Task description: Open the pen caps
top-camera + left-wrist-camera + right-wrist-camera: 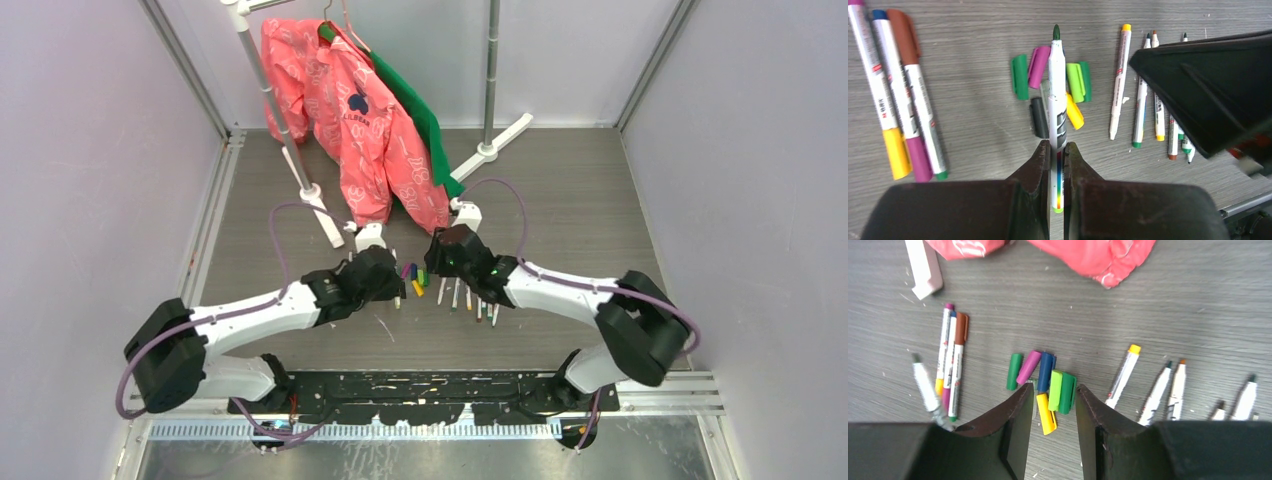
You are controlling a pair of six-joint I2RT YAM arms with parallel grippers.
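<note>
My left gripper (1058,146) is shut on a white pen (1057,95) with a bare green tip and holds it over a pile of loose pen caps: green (1019,76), purple (1039,66), light green (1075,82), yellow (1074,111) and dark grey (1039,117). My right gripper (1054,390) is open just above the same pile, with the yellow cap (1046,414) and the light green cap (1055,390) between its fingers. A blue cap (1046,371) lies beyond them. Three capped pens (900,95) lie to the left. In the top view both grippers, left (385,285) and right (450,258), flank the caps (415,278).
Several uncapped white pens (1148,95) lie in a row right of the caps, also in the right wrist view (1168,390). A pink jacket (355,120) and a green garment (420,110) hang on a rack behind. The rack's white foot (923,265) lies at the far left.
</note>
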